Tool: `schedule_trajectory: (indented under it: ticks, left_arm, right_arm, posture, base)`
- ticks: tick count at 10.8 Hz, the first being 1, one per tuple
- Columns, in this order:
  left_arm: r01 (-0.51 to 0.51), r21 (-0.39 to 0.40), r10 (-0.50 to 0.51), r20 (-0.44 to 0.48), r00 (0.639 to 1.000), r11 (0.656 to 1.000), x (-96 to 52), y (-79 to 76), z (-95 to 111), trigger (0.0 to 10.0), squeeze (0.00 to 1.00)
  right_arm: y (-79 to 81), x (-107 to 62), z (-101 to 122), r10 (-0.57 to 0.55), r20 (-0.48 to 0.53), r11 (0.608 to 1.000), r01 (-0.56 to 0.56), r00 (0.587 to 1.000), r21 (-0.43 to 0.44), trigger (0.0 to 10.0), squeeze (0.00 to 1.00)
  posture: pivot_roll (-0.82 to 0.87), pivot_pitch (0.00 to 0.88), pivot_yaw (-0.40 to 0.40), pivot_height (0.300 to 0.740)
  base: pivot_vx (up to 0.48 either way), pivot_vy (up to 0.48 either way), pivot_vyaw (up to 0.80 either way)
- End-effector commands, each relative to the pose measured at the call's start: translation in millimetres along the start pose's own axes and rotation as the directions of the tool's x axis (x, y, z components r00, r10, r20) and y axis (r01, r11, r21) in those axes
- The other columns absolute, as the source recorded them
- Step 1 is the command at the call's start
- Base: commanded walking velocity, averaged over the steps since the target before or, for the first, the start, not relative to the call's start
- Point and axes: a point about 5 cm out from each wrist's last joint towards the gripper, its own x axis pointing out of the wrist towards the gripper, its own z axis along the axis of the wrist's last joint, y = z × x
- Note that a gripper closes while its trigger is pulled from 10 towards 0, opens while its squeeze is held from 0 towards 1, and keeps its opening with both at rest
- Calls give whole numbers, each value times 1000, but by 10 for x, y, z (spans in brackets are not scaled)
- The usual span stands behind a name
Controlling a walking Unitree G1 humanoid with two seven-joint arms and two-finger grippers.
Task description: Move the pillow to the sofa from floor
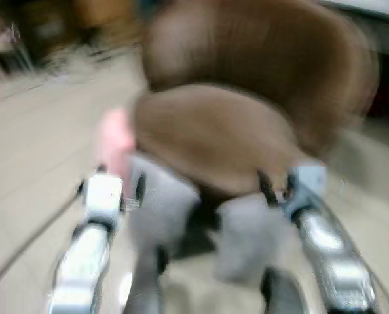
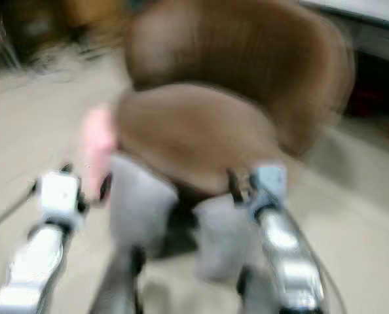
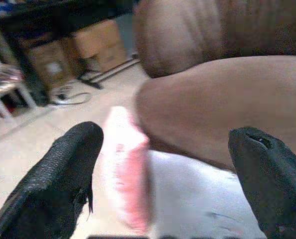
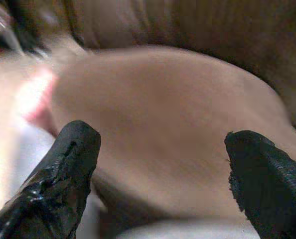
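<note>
Pale floor [image 1: 31, 150], brown sofa [image 1: 247, 98], pink-and-white pillow [image 3: 130, 179]

A lived-in home, most likely a living room. Marked as such by a big brown plush sofa with a rounded seat and ribbed back [image 1: 247, 98], set on a pale beige tiled floor [image 1: 31, 144]. Against the far dark wall, stacked brown cardboard boxes [image 3: 83, 47], loose dark cables on the floor [image 3: 71, 94], and a white-legged piece of furniture [image 3: 8, 92], too blurred to identify further.
</note>
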Motion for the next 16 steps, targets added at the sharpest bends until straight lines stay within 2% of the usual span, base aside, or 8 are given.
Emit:
schedule_trajectory:
  ticks: [1, 4, 6, 9, 11, 13, 14, 16]
  left_arm:
    - [38, -17, -38, 30, 999, 999, 32, -118, 70, 10000, 102]
    - [54, 7, -55, 10, 998, 998, 32, -139, 29, 10000, 43]
    - [62, 12, -62, 14, 998, 998, 37, -152, 30, 10000, 43]
    - [79, 19, -80, 14, 997, 997, 26, -167, 25, 10000, 51]
    - [116, 20, -116, 10, 993, 993, 15, -195, 19, 10000, 51]
    - [206, 0, -206, 1, 978, 978, 14, -270, 7, 10000, 35]
    - [253, -13, -253, -5, 967, 967, 13, -306, -5, 10000, 0]
    - [374, 9, -374, 18, 927, 927, -18, -384, -1, 10000, 0]
  right_arm:
    - [-238, -91, -45, -94, -11, 996, 94, 995, -1, 10000, 0]
    - [-310, -96, -57, -117, -34, 993, 116, 993, -30, 10000, 0]
    - [-354, -95, -74, -115, -41, 993, 114, 993, -29, 10000, 0]
    - [-403, -70, -97, -121, -75, 990, 115, 990, -78, 10000, 0]
    - [-446, -67, -130, -123, -108, 989, 113, 986, -97, 10000, 0]
    - [-449, -12, -223, -91, -192, 989, 67, 977, -129, 10000, 0]
    - [-464, 33, -231, -87, -207, 992, 64, 975, -111, 10000, 1000]
    - [-444, 143, -177, -3, -223, 996, -18, 975, -92, 10000, 1000]
  posture:
    - [-46, 0, 0, 511]
    - [-47, 0, 1, 511]
    - [-45, 0, -3, 486]
    - [-42, 0, -8, 446]
    - [-43, 0, -9, 411]
    - [-45, 0, -10, 391]
    - [-44, 0, -13, 391]
    - [-45, 0, -15, 391]
  base:
    - [412, 0, 0]
    - [0, 0, 0]
    - [0, 0, 0]
    - [0, 0, 0]
    - [0, 0, 0]
    - [0, 0, 0]
    - [0, 0, 0]
    - [0, 0, 0]
